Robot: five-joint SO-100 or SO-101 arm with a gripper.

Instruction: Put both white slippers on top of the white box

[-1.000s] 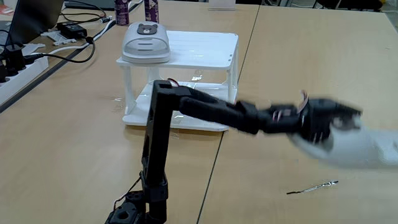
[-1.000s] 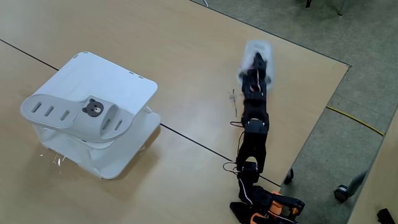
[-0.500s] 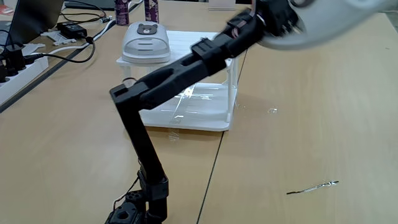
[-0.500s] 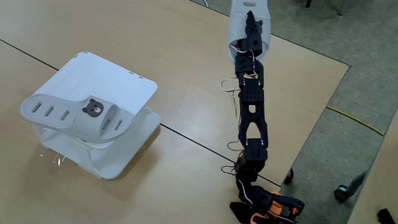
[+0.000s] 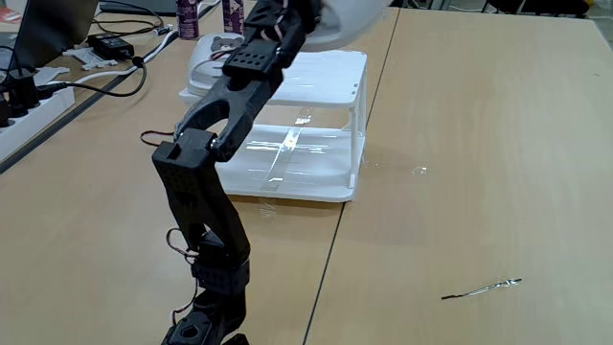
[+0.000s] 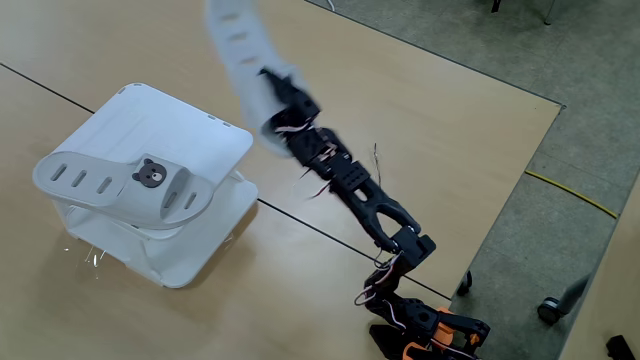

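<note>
Now the gripper [image 6: 268,85] is clamped on the second slipper [image 6: 232,38] and has swung it from the far side of the worktop [image 6: 420,120] to beside the white box [image 6: 190,130], so only moving over it, lowering and release seem left. Blurred by motion, it shows a white sole with oval slots. The first slipper [image 6: 120,182], with its bear badge, lies on the upper shelf.

On the white box [image 6: 190,135], one white slipper [image 6: 120,185] covers the near-left part of the upper shelf in a fixed view; the rest of that shelf is bare. Right of the box, the desk [image 5: 479,144] is open, except a thin wire [image 5: 482,287]. Left of the box lie cables [image 5: 105,81] and bottles [image 5: 209,14].
</note>
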